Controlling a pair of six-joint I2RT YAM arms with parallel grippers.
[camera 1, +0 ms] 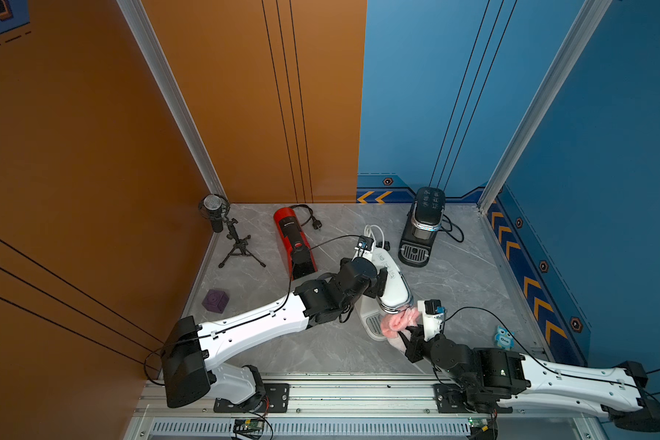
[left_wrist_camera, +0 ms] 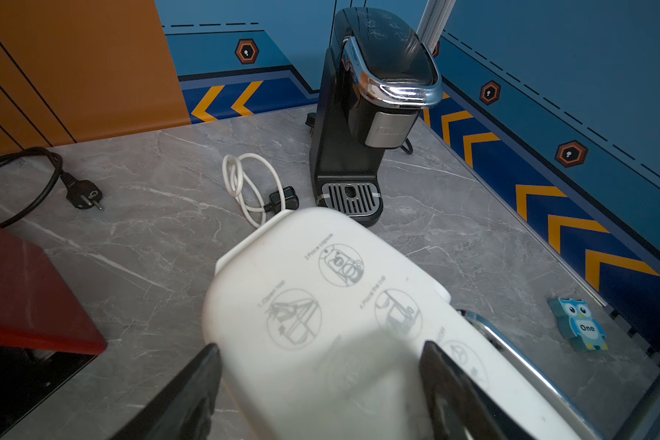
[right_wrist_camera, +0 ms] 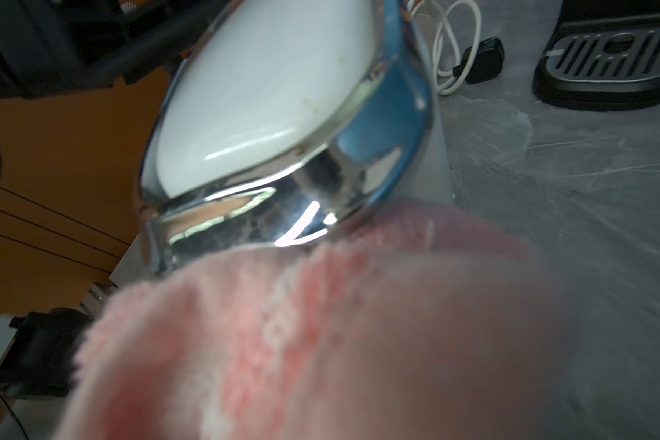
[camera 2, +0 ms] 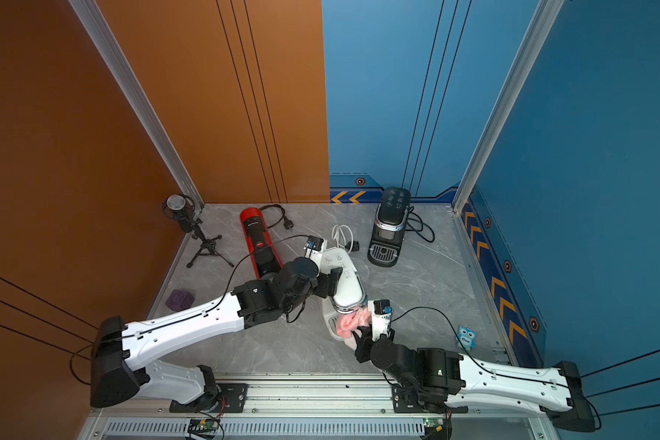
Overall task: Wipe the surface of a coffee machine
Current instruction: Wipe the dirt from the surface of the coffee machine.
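One white machine (camera 1: 397,289), central, 7 o'clock of the black machine (camera 1: 422,228), looks rigid, glossy, likely slippery and tippy; best braced across its flanks. Left gripper (left_wrist_camera: 321,346) straddles it wide, contact unclear. Right gripper (camera 1: 410,335) pinches the soft cloth (camera 1: 395,322) at its 6 o'clock.

blur, crops and hidden contact

in the right wrist view the pink cloth (right_wrist_camera: 321,343) is a near blur that hides the fingers of the right gripper (camera 1: 408,332). the left gripper (left_wrist_camera: 321,354) is cropped at the frame edge. whether its fingers (left_wrist_camera: 191,392) press the white coffee machine (left_wrist_camera: 321,304) cannot be told. in both top views the left arm (camera 1: 252,327) covers that machine's left side.
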